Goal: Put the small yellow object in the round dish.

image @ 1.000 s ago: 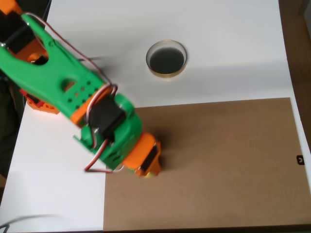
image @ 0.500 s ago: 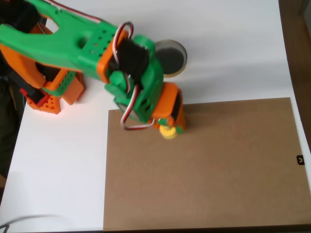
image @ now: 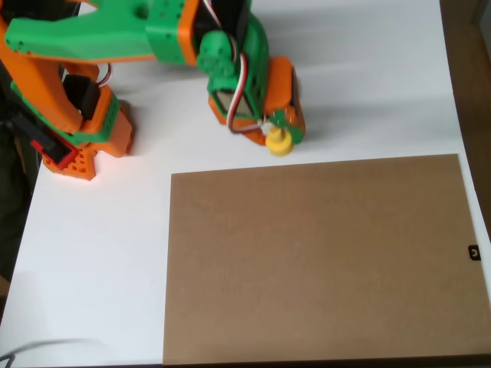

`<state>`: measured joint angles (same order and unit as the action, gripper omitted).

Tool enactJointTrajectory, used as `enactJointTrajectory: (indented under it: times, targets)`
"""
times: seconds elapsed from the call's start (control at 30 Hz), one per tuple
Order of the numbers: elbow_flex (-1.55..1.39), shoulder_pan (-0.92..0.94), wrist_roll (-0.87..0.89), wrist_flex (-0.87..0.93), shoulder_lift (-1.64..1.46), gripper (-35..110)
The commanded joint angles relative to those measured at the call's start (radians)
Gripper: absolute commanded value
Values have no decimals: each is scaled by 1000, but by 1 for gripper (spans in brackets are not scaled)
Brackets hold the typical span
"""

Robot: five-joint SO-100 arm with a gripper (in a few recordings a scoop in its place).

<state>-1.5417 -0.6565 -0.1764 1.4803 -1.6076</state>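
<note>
Overhead view: the gripper [image: 282,130] is closed on the yellow piece [image: 280,142], which pokes out just below its tip, over the white table [image: 383,77] just above the top edge of the brown board [image: 322,253]. The dish is hidden; I judge it lies under the wrist, just up-picture of the piece, so the release hinges on that short offset. The piece's axis cannot be told. No legible writing anywhere.

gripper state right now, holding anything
Gripper: shut on the yellow object, carried above the white table.
</note>
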Motion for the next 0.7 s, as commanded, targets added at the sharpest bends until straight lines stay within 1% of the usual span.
enactJointTrajectory:
  times: [0.0, 0.3, 0.43, 0.67]
  targets:
    - [46, -64, -12, 28, -94, 0]
    - [-66, -256, 14, -5, -126, 0]
    - [-156, -324, 9, -48, -169, 0]
    - [-276, -377, 9, -126, -218, 0]
